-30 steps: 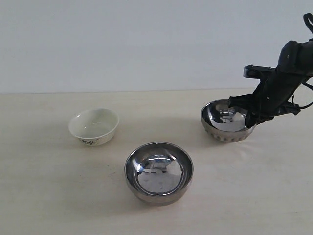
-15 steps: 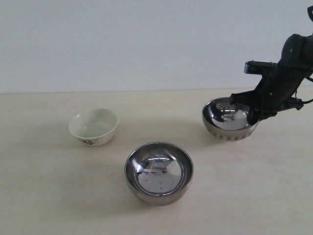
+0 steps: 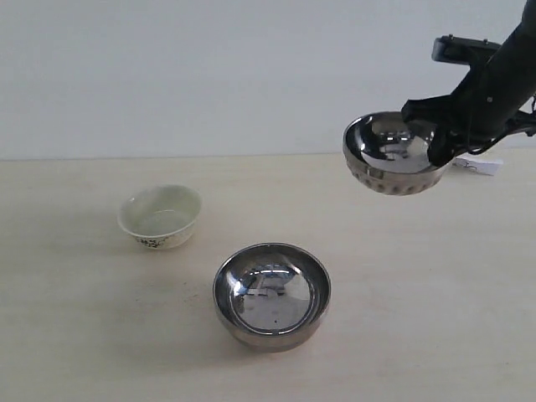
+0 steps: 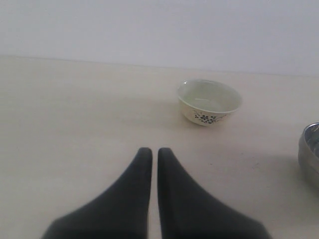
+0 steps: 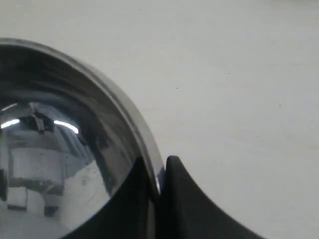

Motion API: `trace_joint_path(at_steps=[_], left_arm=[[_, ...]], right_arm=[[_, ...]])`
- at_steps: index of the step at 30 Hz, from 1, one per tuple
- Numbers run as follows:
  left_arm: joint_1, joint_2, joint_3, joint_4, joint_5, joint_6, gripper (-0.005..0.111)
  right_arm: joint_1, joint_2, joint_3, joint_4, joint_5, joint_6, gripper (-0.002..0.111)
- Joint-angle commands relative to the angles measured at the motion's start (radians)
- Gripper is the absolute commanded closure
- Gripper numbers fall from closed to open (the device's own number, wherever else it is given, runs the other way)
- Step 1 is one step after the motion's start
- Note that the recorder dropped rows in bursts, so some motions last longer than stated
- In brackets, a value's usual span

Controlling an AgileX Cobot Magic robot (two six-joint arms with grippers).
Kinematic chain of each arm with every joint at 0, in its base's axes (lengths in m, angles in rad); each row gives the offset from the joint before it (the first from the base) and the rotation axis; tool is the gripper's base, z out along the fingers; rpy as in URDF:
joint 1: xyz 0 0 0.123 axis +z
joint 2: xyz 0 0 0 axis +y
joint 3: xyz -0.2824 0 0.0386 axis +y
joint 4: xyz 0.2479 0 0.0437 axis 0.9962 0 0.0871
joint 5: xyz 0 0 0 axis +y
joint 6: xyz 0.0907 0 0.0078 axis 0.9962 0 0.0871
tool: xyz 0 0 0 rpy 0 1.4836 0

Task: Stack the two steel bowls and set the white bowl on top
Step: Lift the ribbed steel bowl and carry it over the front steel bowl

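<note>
My right gripper [image 3: 437, 149] is shut on the rim of the ribbed steel bowl [image 3: 389, 156], which hangs in the air above the table's far right. In the right wrist view one finger sits inside that steel bowl [image 5: 60, 149] and one outside, my right gripper [image 5: 158, 172] pinching the rim. The smooth steel bowl [image 3: 271, 295] rests on the table near the front middle; its edge [image 4: 310, 154] shows in the left wrist view. The white bowl [image 3: 161, 216] stands upright at the left, also the white bowl [image 4: 209, 102] beyond my left gripper [image 4: 151, 152], which is shut and empty.
A pale table [image 3: 419, 335] meets a plain white wall at the back. A small white tag [image 3: 477, 166] lies on the table at the far right, behind the lifted bowl.
The right gripper has lifted the ribbed steel bowl off the table, straight up by a good hand's height. The other two bowls have not moved.
</note>
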Motion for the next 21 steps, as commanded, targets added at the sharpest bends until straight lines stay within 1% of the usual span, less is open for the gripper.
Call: trace_joint_path(at_steps=[1,4,5,11,14,21], left_arm=[[0.003,-0.003,0.004,0.002,0.000,-0.001,0.103],[0.003,-0.003,0.004,0.002,0.000,-0.001,0.103],[0.003,-0.003,0.004,0.002,0.000,-0.001,0.103],[0.003,-0.003,0.004,0.002,0.000,-0.001,0.103],[0.003,-0.003,0.004,0.002,0.000,-0.001,0.103],[0.003,-0.003,0.004,0.002,0.000,-0.001,0.103]], right_arm=[[-0.001,-0.124,0.080,0.041,-0.025,-0.029,0.108],[-0.001,-0.189,0.189,0.088,-0.057,-0.076,0.108],[-0.001,-0.215,0.241,0.120,-0.055,-0.119,0.108],[-0.001,-0.317,0.430,0.171,-0.116,-0.162,0.108],[-0.001,-0.339,0.468,0.189,-0.099,-0.169,0.108],[0.000,-0.362,0.597,0.319,-0.164,-0.273,0.108]])
